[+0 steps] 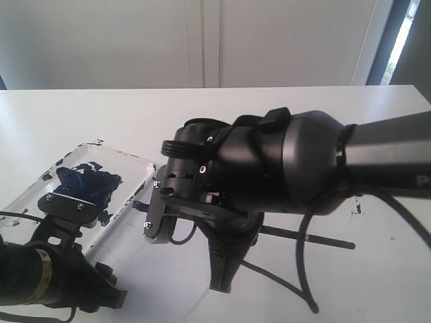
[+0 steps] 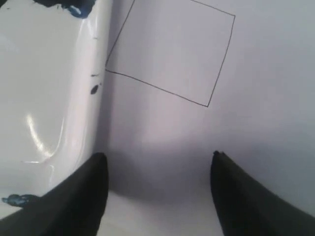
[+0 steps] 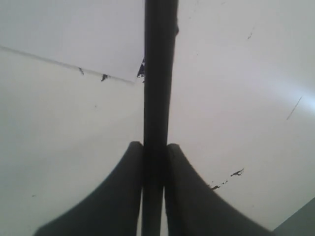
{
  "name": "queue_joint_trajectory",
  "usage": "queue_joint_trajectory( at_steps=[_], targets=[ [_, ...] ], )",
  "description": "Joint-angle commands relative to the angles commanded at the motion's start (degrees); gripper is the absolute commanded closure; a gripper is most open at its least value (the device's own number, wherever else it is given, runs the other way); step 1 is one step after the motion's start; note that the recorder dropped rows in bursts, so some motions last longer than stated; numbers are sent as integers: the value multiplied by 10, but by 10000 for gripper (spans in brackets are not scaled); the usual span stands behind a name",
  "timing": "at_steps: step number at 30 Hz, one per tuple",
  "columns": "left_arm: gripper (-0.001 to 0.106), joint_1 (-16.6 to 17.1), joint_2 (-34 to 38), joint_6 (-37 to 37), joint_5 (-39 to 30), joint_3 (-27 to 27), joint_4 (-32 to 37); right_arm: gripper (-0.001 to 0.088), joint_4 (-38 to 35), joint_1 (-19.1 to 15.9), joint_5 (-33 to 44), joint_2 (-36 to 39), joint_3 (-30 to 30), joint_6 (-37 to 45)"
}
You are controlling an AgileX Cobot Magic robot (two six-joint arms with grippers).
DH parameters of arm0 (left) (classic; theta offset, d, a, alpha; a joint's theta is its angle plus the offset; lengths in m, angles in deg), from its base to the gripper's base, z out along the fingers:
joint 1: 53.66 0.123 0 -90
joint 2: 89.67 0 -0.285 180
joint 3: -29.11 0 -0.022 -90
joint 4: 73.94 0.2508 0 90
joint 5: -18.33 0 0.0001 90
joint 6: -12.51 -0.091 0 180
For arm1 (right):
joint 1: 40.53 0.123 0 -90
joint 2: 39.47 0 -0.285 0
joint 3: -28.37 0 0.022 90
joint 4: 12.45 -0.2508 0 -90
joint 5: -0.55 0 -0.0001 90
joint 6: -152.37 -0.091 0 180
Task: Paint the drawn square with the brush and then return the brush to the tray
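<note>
1. While the right end effector (image 3: pixel 155 147) stood clenched on the brush (image 3: pixel 160 73), its fingers pressed both sides of the black shaft.
2. That brush stretched over the counter (image 1: pixel 303 114), right of the tray (image 1: pixel 131 182).
3. The left end effector (image 2: pixel 158 155) gaped wide, grasping nothing, near the unpainted drawn square (image 2: pixel 170 54) just beside the tray's rim.

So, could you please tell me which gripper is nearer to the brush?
Right. The right gripper is shut on the brush, with the shaft clamped in its jaws. The left gripper is open and away from the brush, beside the tray rim with the drawn square ahead.
</note>
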Motion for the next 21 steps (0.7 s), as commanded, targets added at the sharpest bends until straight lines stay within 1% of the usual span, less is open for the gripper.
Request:
queue_joint_trajectory(
  at_steps=[7, 11, 14, 16, 19, 21],
  targets=[
    [426, 0, 0, 0, 15, -1, 0, 868, 31, 0, 1, 56, -16, 0],
    [426, 0, 0, 0, 15, -1, 0, 868, 33, 1, 6, 63, -28, 0],
    [424, 0, 0, 0, 20, -1, 0, 868, 35, 10, 16, 63, -40, 0],
    [424, 0, 0, 0, 33, -1, 0, 868, 40, 18, 22, 63, -48, 0],
    [417, 0, 0, -4, 72, 2, 5, 868, 48, 28, 32, 63, -55, 0],
    [373, 0, 0, -4, 97, 4, 8, 868, 55, 29, 37, 63, -56, 0]
  ],
)
